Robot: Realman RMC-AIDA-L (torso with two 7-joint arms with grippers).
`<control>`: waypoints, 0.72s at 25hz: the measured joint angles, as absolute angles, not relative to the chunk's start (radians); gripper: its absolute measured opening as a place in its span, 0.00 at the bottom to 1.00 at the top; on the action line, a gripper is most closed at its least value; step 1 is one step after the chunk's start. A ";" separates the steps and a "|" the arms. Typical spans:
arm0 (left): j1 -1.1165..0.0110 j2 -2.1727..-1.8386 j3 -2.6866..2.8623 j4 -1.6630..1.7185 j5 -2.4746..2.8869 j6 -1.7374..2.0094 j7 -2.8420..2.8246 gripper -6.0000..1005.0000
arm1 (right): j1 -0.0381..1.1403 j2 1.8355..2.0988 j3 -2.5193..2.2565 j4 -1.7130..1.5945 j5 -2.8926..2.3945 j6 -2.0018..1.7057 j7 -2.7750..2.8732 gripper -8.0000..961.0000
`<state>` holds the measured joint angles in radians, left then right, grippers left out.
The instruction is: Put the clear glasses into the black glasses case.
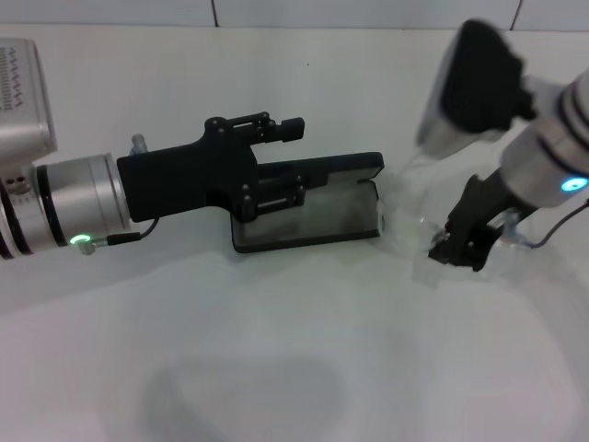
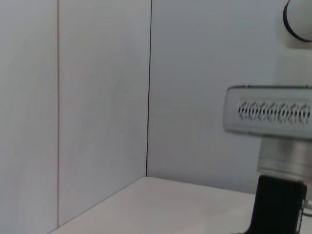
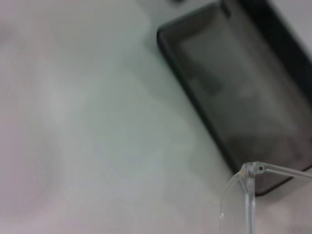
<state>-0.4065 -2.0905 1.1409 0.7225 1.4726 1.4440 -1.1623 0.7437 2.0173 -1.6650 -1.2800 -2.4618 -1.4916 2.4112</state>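
The black glasses case (image 1: 313, 219) lies open on the white table, grey lining up and lid (image 1: 340, 166) raised along its far side. My left gripper (image 1: 287, 162) reaches in from the left, its fingers spread above the case's left part. Just right of the case, the clear glasses (image 1: 403, 210) hang tilted a little above the table, with my right gripper (image 1: 456, 250) shut on their middle. The right wrist view shows one clear hinge and lens edge (image 3: 247, 195) next to the case's corner (image 3: 243, 102).
The white table (image 1: 276, 350) runs to a tiled wall (image 1: 276, 11) at the back. In the left wrist view the wall corner, the white table and a grey vented arm with a black part show.
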 joint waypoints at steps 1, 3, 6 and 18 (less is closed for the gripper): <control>-0.407 -2.091 1.141 0.722 1.471 1.444 -1.167 0.63 | 0.734 2.018 -1.638 -1.295 -2.458 -1.505 2.392 0.13; -0.408 -2.091 1.140 0.723 1.456 1.444 -1.185 0.63 | 0.702 2.018 -1.561 -1.337 -2.435 -1.541 2.328 0.13; -0.404 -2.091 1.144 0.719 1.422 1.447 -1.205 0.63 | 0.641 2.018 -1.448 -1.386 -2.334 -1.588 2.182 0.13; -0.408 -2.067 1.127 0.682 1.292 1.637 -1.218 0.63 | 0.438 2.023 -1.307 -1.193 -1.836 -1.525 1.257 0.13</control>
<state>-0.4082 -2.0672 1.1272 0.6823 1.2916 1.6372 -1.2178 0.4383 2.0229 -1.3065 -1.1928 -1.8362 -1.5251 1.2568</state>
